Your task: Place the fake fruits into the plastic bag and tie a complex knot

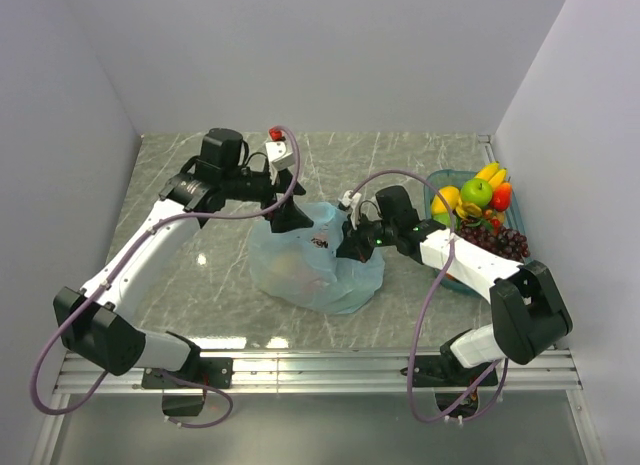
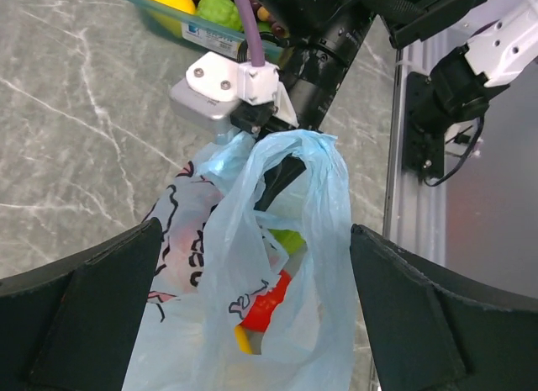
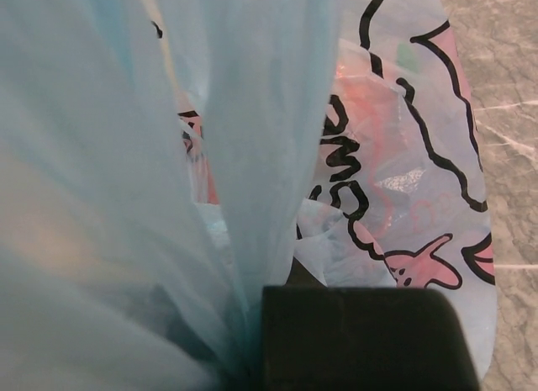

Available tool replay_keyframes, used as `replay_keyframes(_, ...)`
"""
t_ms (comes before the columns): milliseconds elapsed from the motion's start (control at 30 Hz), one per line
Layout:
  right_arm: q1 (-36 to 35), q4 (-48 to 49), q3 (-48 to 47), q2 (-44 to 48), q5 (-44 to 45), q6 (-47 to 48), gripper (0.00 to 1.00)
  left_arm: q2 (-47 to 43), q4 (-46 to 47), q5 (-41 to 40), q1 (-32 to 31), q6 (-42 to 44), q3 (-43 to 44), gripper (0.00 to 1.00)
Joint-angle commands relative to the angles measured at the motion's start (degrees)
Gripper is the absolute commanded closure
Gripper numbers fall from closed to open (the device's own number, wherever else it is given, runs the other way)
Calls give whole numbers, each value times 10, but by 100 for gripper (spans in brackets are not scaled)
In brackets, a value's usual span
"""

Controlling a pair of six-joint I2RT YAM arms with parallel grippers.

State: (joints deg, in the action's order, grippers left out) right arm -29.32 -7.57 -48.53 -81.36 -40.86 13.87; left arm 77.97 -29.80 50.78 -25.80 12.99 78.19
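The light-blue plastic bag (image 1: 315,265) lies mid-table with its printed side up. My right gripper (image 1: 352,243) is shut on one handle loop and holds it up; in its own view the film (image 3: 252,155) is pinched against a black finger (image 3: 361,336). My left gripper (image 2: 256,235) is open, and the raised loop (image 2: 315,198) is beyond and below its fingertips. Red (image 2: 269,303), green (image 2: 290,238) and yellow (image 2: 242,339) fake fruits show through the bag. More fake fruits (image 1: 478,193), among them a banana, a green apple and grapes, sit in the tray.
A rigid teal tray (image 1: 440,177) stands at the right, just behind my right arm. The right wrist's camera mount and purple cable (image 2: 239,80) hang right in front of my left gripper. A metal rail (image 1: 320,365) runs along the near edge.
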Motion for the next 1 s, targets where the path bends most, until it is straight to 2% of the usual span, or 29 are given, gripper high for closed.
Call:
replay_keyframes(0,-6,-9,-13,17,7,28,100,-1,33,38,0,-32,31,1)
replay_keyframes(167,-11,-17,-20,21,7,44,100,0,21,2,-7,11,54,1)
replay_keyframes(333,-18,-19,-26,20,13,51,100,4,-18,11,-32,46,93,1)
replay_keyframes(567,-24,-27,-28,25,15,68,100,4,-14,-29,-64,61,77,1)
replay_keyframes(800,-30,-32,-23,37,20,85,100,46,-5,-34,-66,62,85,1)
replay_keyframes(967,-30,-33,-23,38,19,87,100,49,-24,-17,-67,101,79,1)
